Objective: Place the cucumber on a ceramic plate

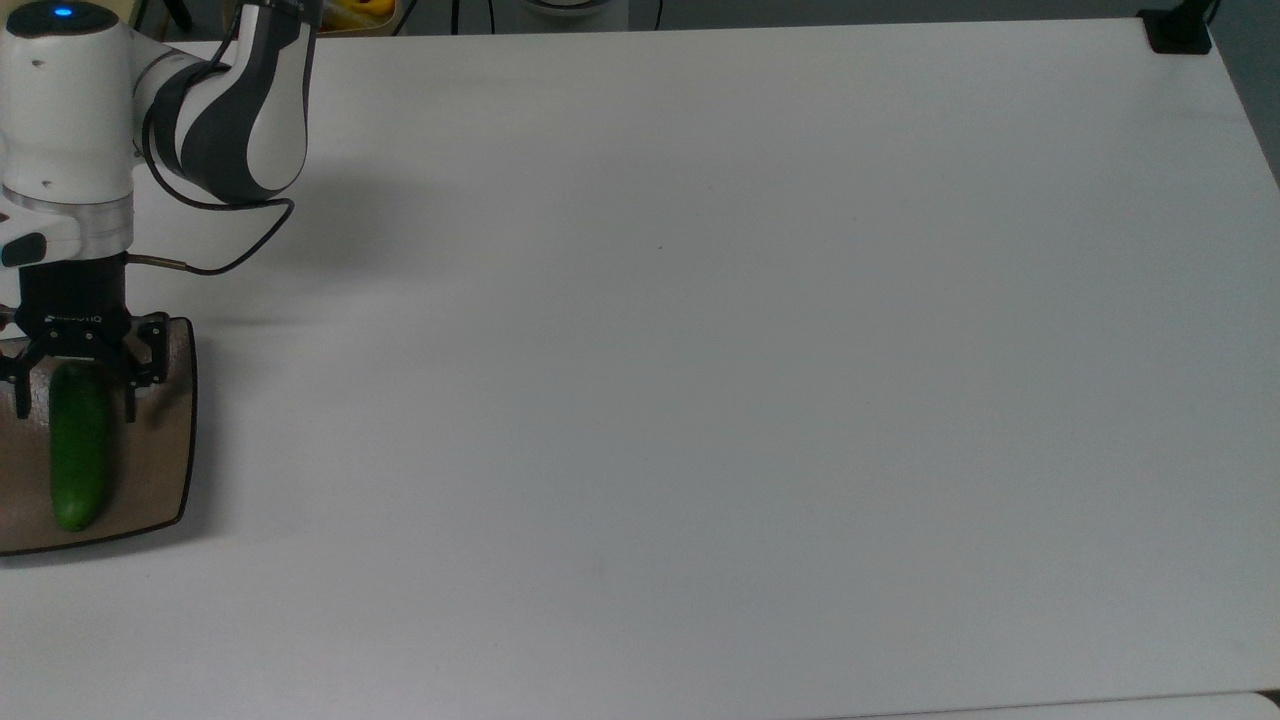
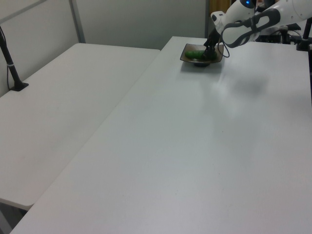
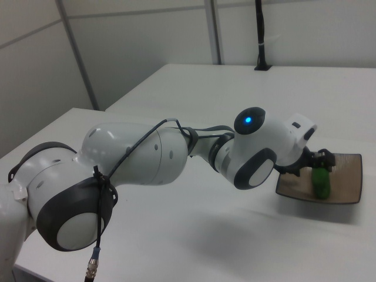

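Note:
The dark green cucumber (image 1: 80,450) lies lengthwise on the tan-brown ceramic plate (image 1: 160,470) at the top view's left edge. My gripper (image 1: 75,405) stands over the cucumber's upper end. It is open, with a finger on each side of the cucumber and a gap to it. In the left view the plate (image 2: 189,58) sits at the table's far end with the cucumber (image 2: 196,54) in it and the gripper (image 2: 208,48) just above. In the right view the cucumber (image 3: 321,181) rests in the plate (image 3: 346,188) below the gripper (image 3: 322,165).
The white table (image 1: 700,350) stretches wide to the top view's right of the plate. A black clamp (image 1: 1178,30) sits on its far right corner. Yellow and red items (image 1: 350,12) lie behind the arm. A second table (image 2: 58,97) adjoins on the left view's left.

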